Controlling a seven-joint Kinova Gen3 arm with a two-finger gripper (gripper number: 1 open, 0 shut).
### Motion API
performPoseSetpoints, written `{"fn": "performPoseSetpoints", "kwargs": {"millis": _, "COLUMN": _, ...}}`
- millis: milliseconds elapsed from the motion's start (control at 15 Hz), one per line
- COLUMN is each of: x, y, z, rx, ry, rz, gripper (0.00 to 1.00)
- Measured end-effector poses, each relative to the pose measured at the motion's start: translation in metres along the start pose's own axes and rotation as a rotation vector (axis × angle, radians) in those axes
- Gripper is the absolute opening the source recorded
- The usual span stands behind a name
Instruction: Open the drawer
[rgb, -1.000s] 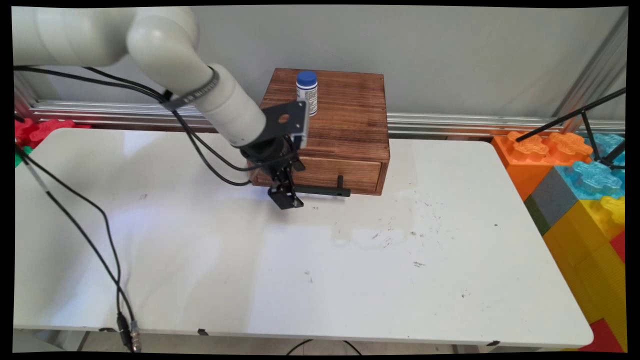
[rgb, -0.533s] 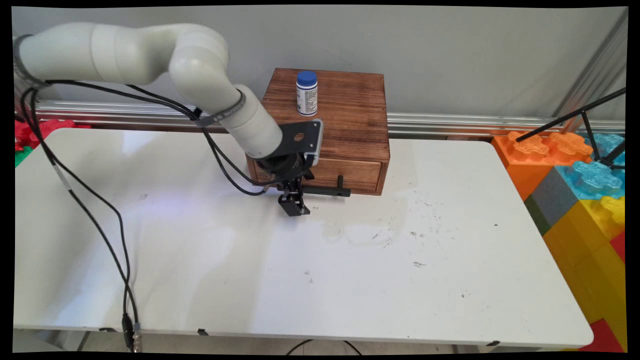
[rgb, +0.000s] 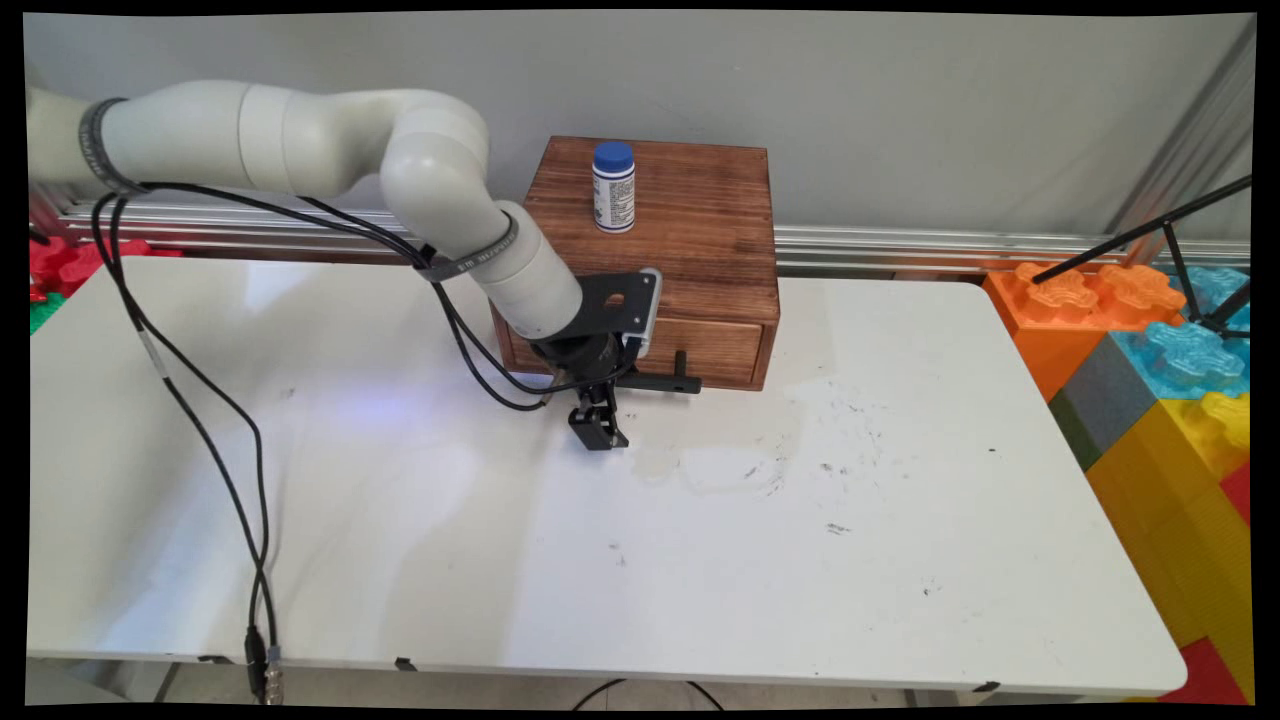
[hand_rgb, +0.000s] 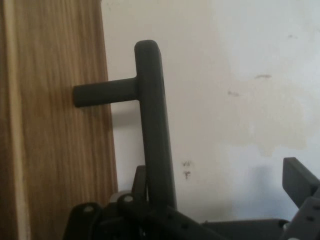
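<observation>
While the arm reaches in from the left of the main view, its gripper (rgb: 598, 430) hangs low over the white surface (rgb: 700, 560), just in front of the wooden box (rgb: 690, 230) at the far side. The box has one drawer (rgb: 700, 345) in its front, and a black handle (rgb: 655, 383) stands out from it on a short stem. The handle's bar runs level along the drawer front, from left to right in the picture. The gripper sits at the bar's left end, a little nearer the camera than the bar, and from this side I cannot tell how far the fingers are spread. A white bottle with a blue cap (rgb: 613, 187) stands upright on top of the box, well apart from the gripper, and black cables (rgb: 200, 420) hang from the arm. In the hand view the bar of the handle (hand_rgb: 150, 120) runs up the picture from the gripper's linkage, with its stem going off to the left into the drawer front (hand_rgb: 55, 150). The gripper (hand_rgb: 220, 175) is spread wide, and the fingers (hand_rgb: 300, 180) hold nothing. The bar lies between them, close by the left one and far from the right one. Its long axis runs up the picture, not across the gap.
</observation>
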Motion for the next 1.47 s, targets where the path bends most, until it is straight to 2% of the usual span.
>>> {"fn": "performPoseSetpoints", "kwargs": {"millis": 600, "x": 0.003, "y": 0.018, "z": 0.005, "rx": -0.038, "ry": 0.008, "rz": -0.024, "gripper": 1.0}}
{"fn": "performPoseSetpoints", "kwargs": {"millis": 1467, "x": 0.004, "y": 0.08, "z": -0.026, "rx": -0.117, "ry": 0.027, "rz": -0.043, "gripper": 1.0}}
